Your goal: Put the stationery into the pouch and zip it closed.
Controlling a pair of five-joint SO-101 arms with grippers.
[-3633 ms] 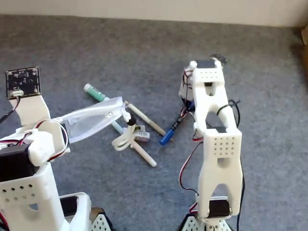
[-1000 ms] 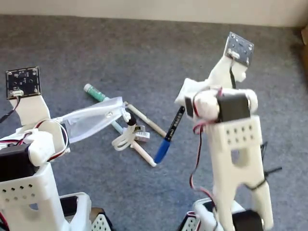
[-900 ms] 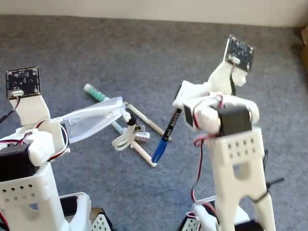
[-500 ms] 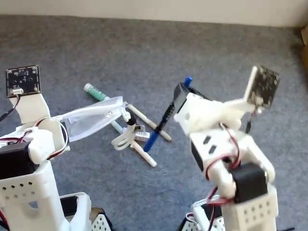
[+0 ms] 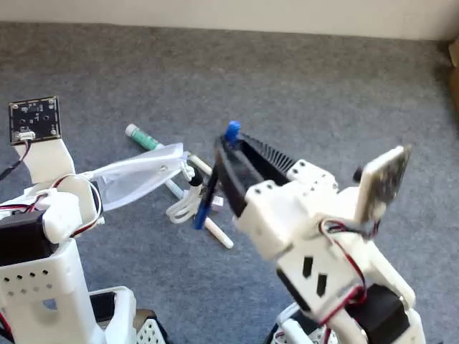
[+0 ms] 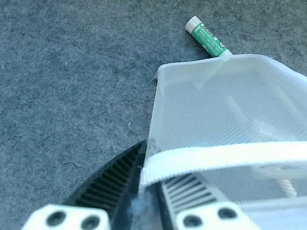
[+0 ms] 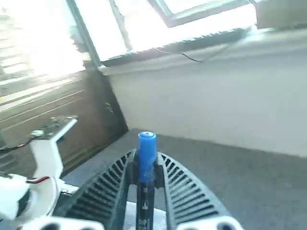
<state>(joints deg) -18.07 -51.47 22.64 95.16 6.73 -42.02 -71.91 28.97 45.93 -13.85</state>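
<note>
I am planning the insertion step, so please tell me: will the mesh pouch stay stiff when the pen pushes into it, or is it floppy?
Likely floppy: the pouch is thin see-through mesh, pinched at one end by the left gripper. It looks light, so the pen in the right gripper might push it away instead of entering.

The left arm (image 5: 61,215) and right arm (image 5: 287,215) are white plastic with perforated panels (image 5: 29,283), black servos (image 5: 18,240), and red, black and white cables (image 5: 95,208). Black ribbed jaws mark the left end effector (image 6: 144,167) and right end effector (image 7: 146,163).
</note>
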